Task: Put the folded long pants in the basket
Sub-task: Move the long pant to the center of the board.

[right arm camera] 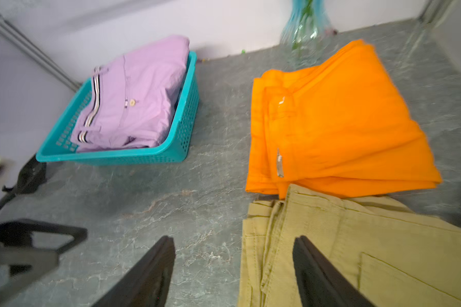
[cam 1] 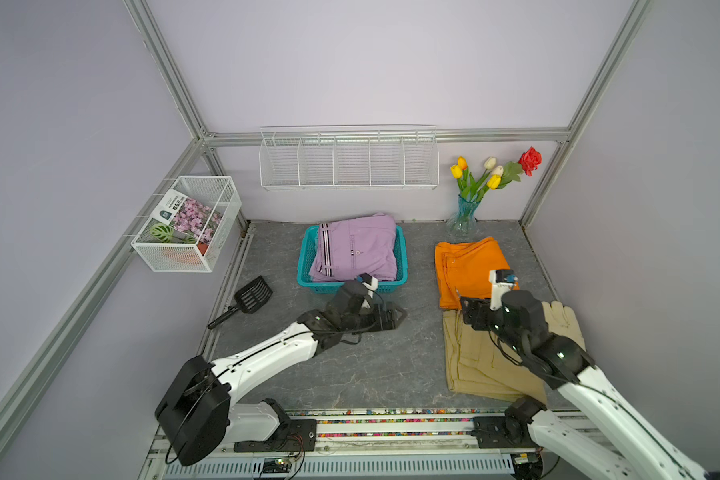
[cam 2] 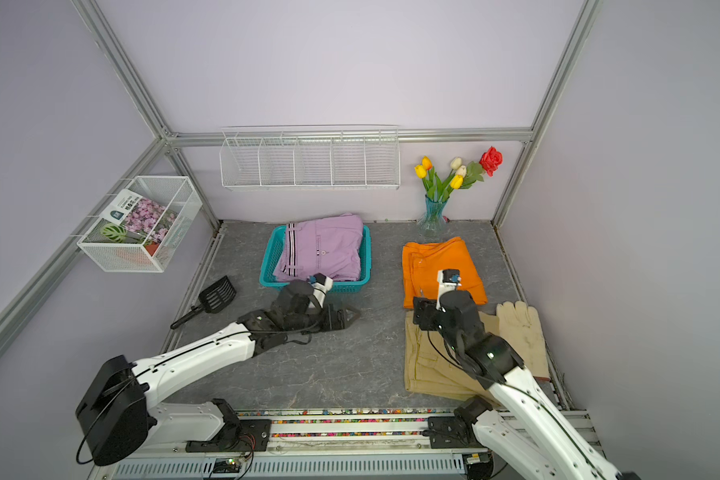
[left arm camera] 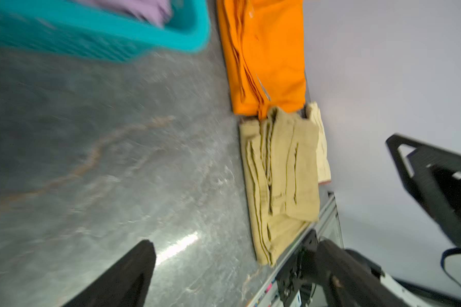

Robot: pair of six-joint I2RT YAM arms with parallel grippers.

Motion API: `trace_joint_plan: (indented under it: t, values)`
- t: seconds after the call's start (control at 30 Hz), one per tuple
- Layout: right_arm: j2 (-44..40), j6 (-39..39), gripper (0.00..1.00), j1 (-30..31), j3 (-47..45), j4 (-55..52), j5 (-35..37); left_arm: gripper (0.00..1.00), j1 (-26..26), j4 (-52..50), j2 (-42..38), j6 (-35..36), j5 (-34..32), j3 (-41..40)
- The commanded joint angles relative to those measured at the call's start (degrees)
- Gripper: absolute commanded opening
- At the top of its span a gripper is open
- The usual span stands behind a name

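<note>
Three folded pairs of long pants are in sight: one lilac pair (cam 1: 356, 247) in the basket (cam 1: 306, 257), plus one orange pair (cam 1: 468, 262) and one khaki pair (cam 1: 470, 361) on the table (cam 1: 350, 365) at the right. Whether another pair lies under the lilac one cannot be seen.

- One teal basket.
- One cream glove (cam 1: 558, 316), just right of the khaki pair.
- One black scoop (cam 1: 252, 297) at the left.
- One long white wire rack (cam 1: 348, 164) on the far wall, split into five compartments.
- One white mesh box (cam 1: 171, 257) on the left wall.
- One glass vase (cam 1: 463, 218) at the far right, holding six flowers: five tulips (cam 1: 494, 181), three yellow-toned and two white, and one red rose (cam 1: 530, 160).
- Two robot arms: the left arm (cam 1: 267, 357) and the right arm (cam 1: 599, 395).
</note>
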Motion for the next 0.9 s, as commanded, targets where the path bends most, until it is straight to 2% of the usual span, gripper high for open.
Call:
trace_joint_plan:
  t: [0.0, 0.1, 0.2, 0.4, 0.53, 0.7, 0.8, 0.87]
  values:
    - [-12.59, 2.65, 0.81, 0.19, -2.6, -7.62, 7.03, 1.0, -6.57, 12.43, 9.5, -3.14, -1.72, 2.5]
    - [-18.61, 2.58, 0.88, 0.22, -2.07, -10.56, 4.47, 1.0, -10.25, 14.05, 20.17, -4.11, -2.0, 8.83]
    - [-16.56, 3.59, 0.87, 0.19, -0.43, -13.87, 4.12, 1.0, -11.17, 14.72, 27.83, -5.73, -2.68, 13.43]
    - [-15.08, 3.95, 0.86, 0.2, -0.06, -13.89, 2.83, 1.0, -12.45, 15.69, 37.18, -6.83, -1.74, 18.93]
    - [-16.25, 3.28, 0.87, 0.19, -0.24, -13.85, 2.54, 1.0, -12.59, 16.98, 43.58, -8.15, 2.0, 23.21]
    - [-15.7, 3.21, 0.87, 0.2, -0.86, -13.47, 2.47, 0.98, -13.59, 17.23, 47.08, -8.65, 2.71, 26.17]
    - [-15.07, 3.19, 0.87, 0.19, -0.76, -13.26, 2.12, 0.9, -13.77, 15.08, 49.35, -8.82, 3.89, 28.56]
    - [-15.02, 3.29, 0.87, 0.21, -0.67, -13.43, 2.26, 0.74, -13.77, 15.78, 50.13, -9.67, 4.42, 28.56]
